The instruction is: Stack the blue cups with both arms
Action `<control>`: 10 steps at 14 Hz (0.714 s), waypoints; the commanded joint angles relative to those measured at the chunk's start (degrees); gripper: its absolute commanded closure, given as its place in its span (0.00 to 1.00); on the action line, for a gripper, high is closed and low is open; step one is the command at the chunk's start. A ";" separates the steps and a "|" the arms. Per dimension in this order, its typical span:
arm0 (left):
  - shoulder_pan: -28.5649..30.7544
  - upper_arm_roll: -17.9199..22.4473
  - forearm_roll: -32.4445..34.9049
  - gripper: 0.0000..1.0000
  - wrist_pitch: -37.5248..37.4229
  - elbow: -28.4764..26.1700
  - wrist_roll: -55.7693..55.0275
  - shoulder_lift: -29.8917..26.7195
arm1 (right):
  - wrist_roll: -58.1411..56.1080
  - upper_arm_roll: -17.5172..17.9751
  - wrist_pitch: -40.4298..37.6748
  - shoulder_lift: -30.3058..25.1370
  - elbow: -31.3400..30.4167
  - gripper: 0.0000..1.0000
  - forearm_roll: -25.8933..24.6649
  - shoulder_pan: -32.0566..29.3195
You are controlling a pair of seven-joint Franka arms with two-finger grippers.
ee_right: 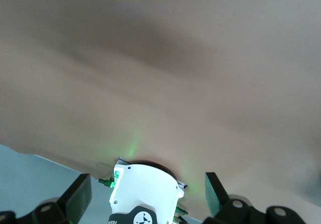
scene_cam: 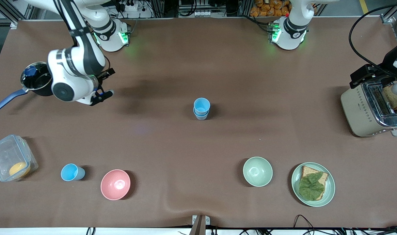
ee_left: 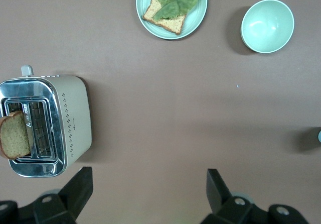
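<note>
Your right gripper hangs beside the black pot, fingers wide apart and holding nothing, probably pulled back to leave the table clear. 1 lone blue cup sits nearer the camera, between the clear box and the pink bowl. At mid-table, 2 blue cups already stand nested. Your left gripper hovers over the toaster, spread fully and empty.

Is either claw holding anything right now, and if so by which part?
Nothing is held. The left claw is open over the table beside the toaster; the right claw is open and empty near the black pot.
</note>
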 commanded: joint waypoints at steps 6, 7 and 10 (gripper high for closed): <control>-0.03 0.43 -2.05 0.00 -0.84 -0.08 1.24 -0.43 | 4.21 0.31 -10.83 -5.04 20.67 0.00 -4.51 -7.22; -0.03 0.34 -2.05 0.00 -0.84 -0.08 1.24 -0.43 | 6.50 0.40 -12.42 -4.96 23.06 0.00 -4.60 -7.92; -0.03 0.34 -2.05 0.00 -0.84 -0.08 1.24 -0.43 | 11.43 1.10 -12.87 -5.31 28.25 0.00 -4.43 -7.75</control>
